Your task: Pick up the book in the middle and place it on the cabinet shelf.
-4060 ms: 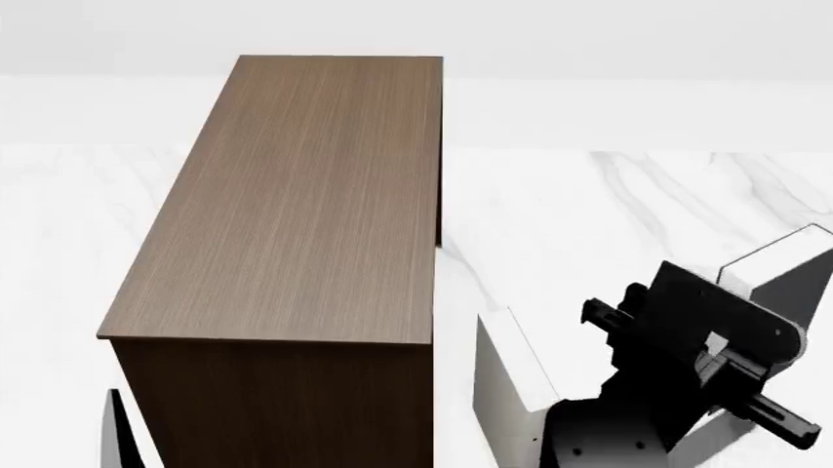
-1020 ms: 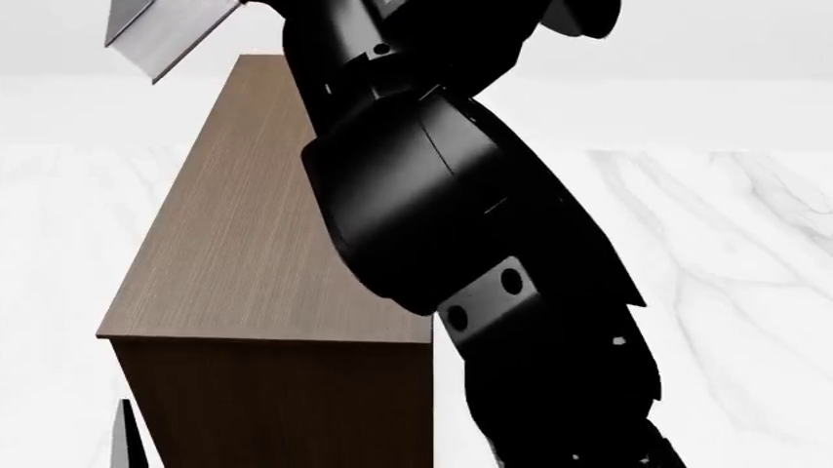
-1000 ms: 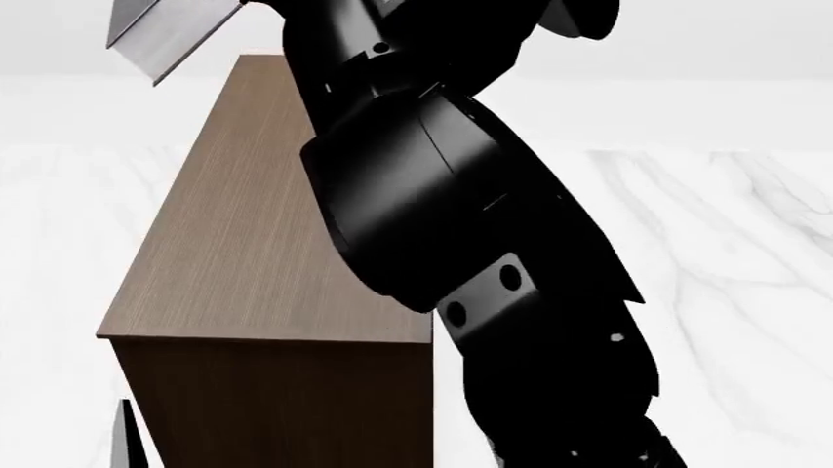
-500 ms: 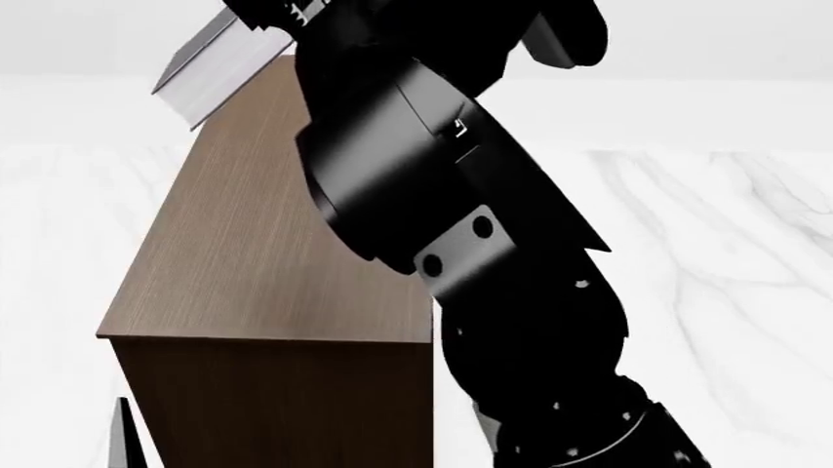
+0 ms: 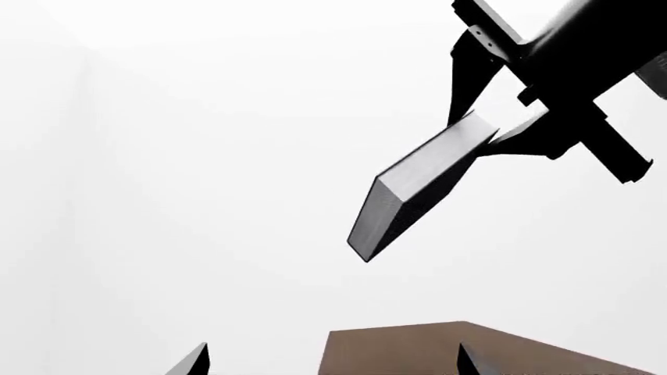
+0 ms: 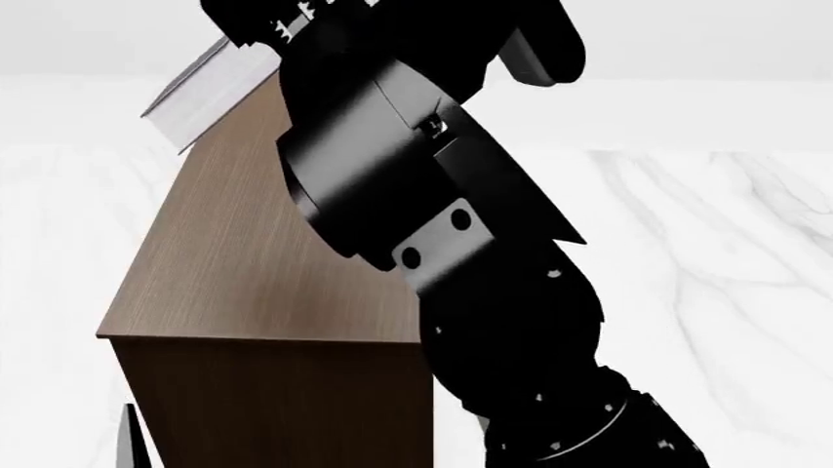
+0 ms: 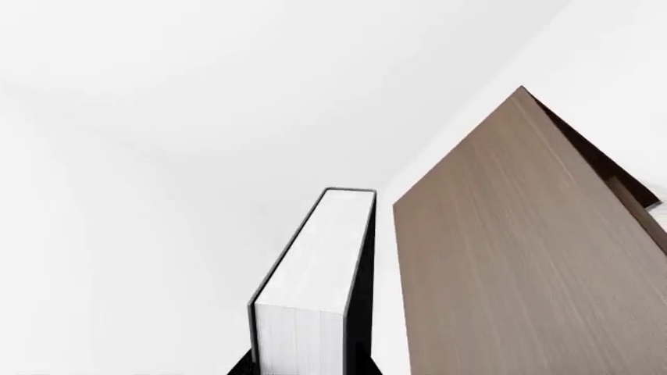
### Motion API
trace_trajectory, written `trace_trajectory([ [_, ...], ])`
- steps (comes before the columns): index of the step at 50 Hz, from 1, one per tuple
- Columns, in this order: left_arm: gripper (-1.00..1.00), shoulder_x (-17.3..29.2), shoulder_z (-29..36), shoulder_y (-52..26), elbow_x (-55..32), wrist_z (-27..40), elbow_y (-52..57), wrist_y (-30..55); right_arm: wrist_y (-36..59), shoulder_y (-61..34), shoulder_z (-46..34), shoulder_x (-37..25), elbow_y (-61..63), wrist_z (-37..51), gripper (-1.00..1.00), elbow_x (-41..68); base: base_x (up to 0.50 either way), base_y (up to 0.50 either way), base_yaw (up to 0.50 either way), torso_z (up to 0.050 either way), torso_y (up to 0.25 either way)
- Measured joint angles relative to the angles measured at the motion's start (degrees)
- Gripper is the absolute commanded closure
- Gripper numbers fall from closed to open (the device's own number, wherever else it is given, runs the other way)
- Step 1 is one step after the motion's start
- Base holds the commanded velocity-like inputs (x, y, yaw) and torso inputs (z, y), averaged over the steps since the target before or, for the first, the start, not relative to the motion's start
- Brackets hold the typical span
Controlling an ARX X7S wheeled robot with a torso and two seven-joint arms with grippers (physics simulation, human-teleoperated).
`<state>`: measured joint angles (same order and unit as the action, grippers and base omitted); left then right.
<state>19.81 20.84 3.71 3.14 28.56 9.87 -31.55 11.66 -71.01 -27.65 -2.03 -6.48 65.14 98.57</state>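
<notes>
right gripper (image 5: 498, 129): clamped on book (image 5: 417, 183), tilted, in the air above cabinet (image 6: 248, 263) far end | left gripper (image 5: 328, 361): fingers wide apart, holding nothing

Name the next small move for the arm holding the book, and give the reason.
Probably lower the right gripper toward the cabinet shelf while levelling the book. The book hangs tilted in the air above the flat top's far end, clamped at one end and touching nothing, so it likely should be flattened and brought down before release.
</notes>
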Motion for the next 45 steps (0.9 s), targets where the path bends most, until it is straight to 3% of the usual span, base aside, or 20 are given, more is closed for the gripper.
trace_trajectory([
  [45, -1.0, 0.6, 0.8, -0.1, 0.0, 0.6, -0.2, 0.0, -3.0, 0.4, -7.0, -0.9, -5.4, -3.0, 1.0, 1.9, 0.0, 0.0, 0.0, 0.0, 0.001],
])
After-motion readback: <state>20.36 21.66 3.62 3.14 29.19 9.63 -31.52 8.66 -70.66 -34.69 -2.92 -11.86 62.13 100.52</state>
